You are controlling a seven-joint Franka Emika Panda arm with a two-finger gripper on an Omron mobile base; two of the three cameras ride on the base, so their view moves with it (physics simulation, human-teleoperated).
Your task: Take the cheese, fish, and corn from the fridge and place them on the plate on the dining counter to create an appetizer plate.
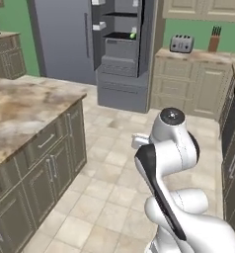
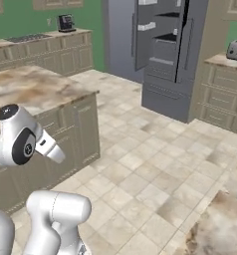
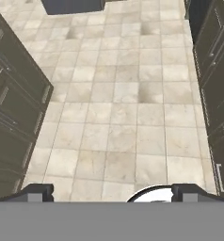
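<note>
Tool (image 3: 112,192) is wide open w/ nothing between its tips, pointed down at bare floor tiles (image 3: 118,103). Fridge (image 1: 120,52) stands well ahead of the tool, across the floor, door open. On a shelf inside, a small green thing, prob the corn (image 1: 133,35); cheese & fish too small or hidden to tell. Dining surface (image 1: 20,111) lies off to the tool's left, marbled top; its visible part is bare, no blue plate to be seen there. Judging by this: nothing fetched yet, all 3 foods left to pick & plate, approach to fridge comes first. Toaster (image 1: 181,44) sits on another surface right of fridge. No readable writing or brands anywhere.
</note>
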